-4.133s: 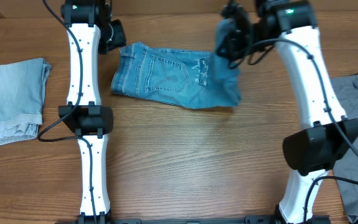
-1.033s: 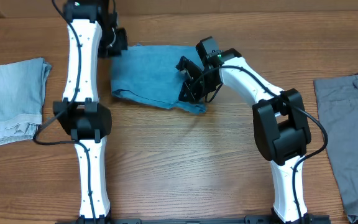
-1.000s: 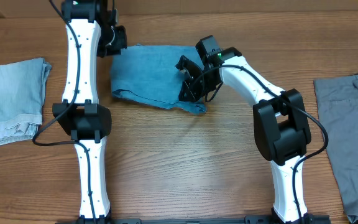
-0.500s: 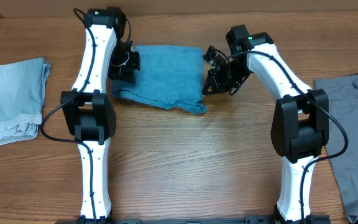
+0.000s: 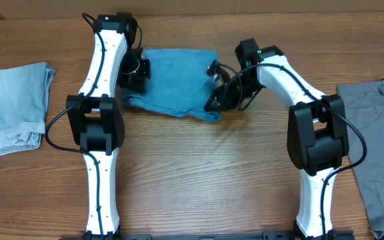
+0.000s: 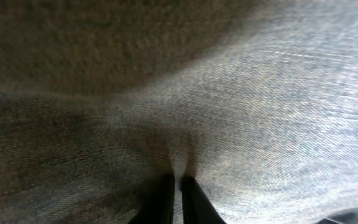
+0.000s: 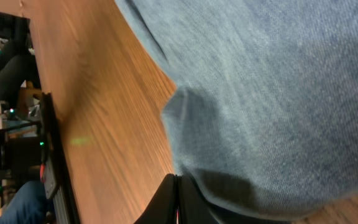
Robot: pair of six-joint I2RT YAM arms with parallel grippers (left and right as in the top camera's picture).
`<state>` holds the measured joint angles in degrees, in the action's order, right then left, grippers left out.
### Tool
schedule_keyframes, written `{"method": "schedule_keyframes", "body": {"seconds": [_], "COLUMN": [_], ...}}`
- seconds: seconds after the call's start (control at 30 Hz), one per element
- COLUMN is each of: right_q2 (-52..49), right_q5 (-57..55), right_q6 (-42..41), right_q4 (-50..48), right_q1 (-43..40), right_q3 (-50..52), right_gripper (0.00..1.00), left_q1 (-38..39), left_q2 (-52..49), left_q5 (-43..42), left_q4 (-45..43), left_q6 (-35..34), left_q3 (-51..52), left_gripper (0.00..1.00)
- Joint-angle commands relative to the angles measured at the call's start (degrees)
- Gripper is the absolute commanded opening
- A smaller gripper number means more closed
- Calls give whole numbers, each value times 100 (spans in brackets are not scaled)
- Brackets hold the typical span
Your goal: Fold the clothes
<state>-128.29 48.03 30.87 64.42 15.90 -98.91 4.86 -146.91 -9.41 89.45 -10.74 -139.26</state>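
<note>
1. Though already doubled down to a compact blue pad, not judged finished: find the jeans (image 5: 175, 80) at the far middle of the bench (image 5: 199, 180), lying flat, with an uneven near edge and a loose corner poking out at the near right.
2. Look to the left fingers (image 6: 161, 202) at the pad's left edge: pressed almost together, with a ridge of denim puckering up into the slit between them. Read as a pinch on the jeans, most likely there to anchor that side against sliding during work on the other side.
3. Look to the right fingers (image 7: 166, 199) at the near-right corner, low at the hem, at the meeting of cloth and wood: tips pressed together. Cannot tell between a nip on the cloth and a mere touch. Placed there, by judgement, to tuck or tug the stray corner into line.
4. Note the left arm (image 5: 102, 67) and right arm (image 5: 285, 70) reaching in from opposite sides, bracketing the pad rather than crowding one edge.
5. Leave aside the paler denim (image 5: 12, 107), folded at the far left of the bench, and the grey trousers (image 5: 379, 153), spread at the right edge. Both well apart from the jeans, probably to keep clear of the fold in hand.
6. Beware a tug too strong: could drag open the layers beneath.
</note>
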Motion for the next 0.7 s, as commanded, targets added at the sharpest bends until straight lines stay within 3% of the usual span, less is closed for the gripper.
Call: {"method": "schedule_keyframes", "body": {"seconds": [0.0, 0.17, 0.23, 0.3, 0.43, 0.57, 0.67], "right_q2": [-168, -466, -466, -463, -459, -459, -459], "right_q5": [70, 66, 50, 48, 50, 186, 337], "right_q6": [107, 42, 42, 39, 44, 46, 44], "right_q4": [-531, -1276, -1298, -1259, -636, 424, 868], "right_q1": [55, 55, 46, 39, 37, 39, 44], "right_q3": [568, 1080, 1080, 1075, 702, -308, -907], "right_gripper": [4, 4, 4, 4, 4, 4, 4], "left_q1": [0, -2, -7, -7, -7, -7, -7], "left_q2": [33, 31, 31, 35, 44, 46, 46], "left_q5": [260, 708, 708, 706, 682, 599, 601], "left_q4": [-28, -254, -273, -328, -31, 656, 737], "left_q6": [-48, -214, -188, -127, -127, -129, -133], "left_q3": [127, 127, 127, 116, -542, -2135, -2671], "left_gripper": [10, 12, 4, 4, 4, 4, 8]}}
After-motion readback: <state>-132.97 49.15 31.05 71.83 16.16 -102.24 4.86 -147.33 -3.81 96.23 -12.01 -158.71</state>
